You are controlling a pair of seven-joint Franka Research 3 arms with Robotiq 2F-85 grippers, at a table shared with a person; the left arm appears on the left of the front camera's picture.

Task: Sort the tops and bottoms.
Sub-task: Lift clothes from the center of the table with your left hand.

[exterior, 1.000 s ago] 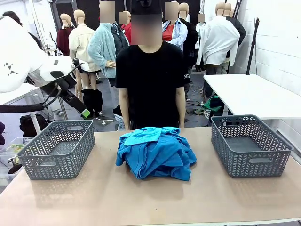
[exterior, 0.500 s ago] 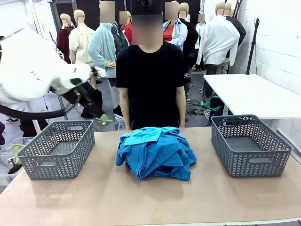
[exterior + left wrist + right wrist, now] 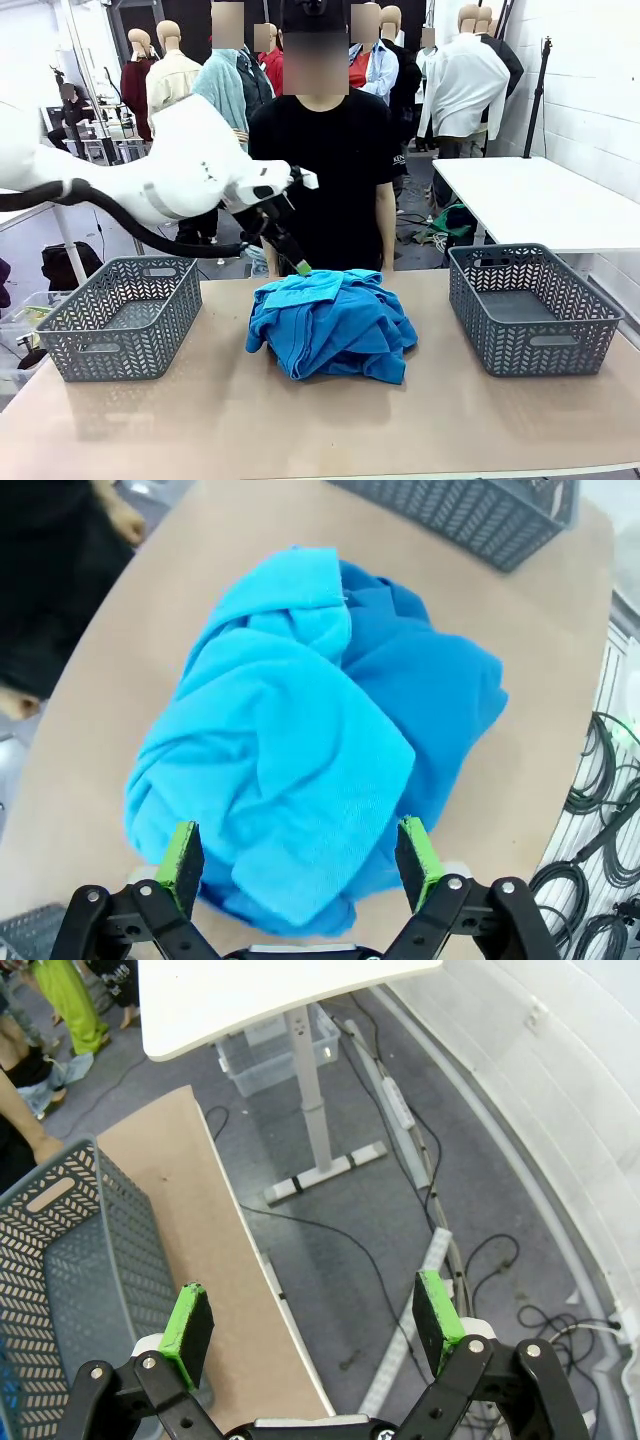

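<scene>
Lying heaped on the counter (image 3: 320, 425) midway along its far edge, the bright blue tops (image 3: 330, 325), left hand (image 3: 300, 852) just above the heap's far side, fingers wide and empty, a grey basket (image 3: 120, 318) by the left edge, a second basket (image 3: 530, 310) by the right edge, right hand (image 3: 312, 1325) wide too, over floor (image 3: 380, 1210) beyond the right edge

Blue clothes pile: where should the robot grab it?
Probably the light-blue fold bunched on top of the pile, pinched from straight above. It sits highest, and its ridges give the jaws something to close around. The left gripper, open, is above it.
</scene>
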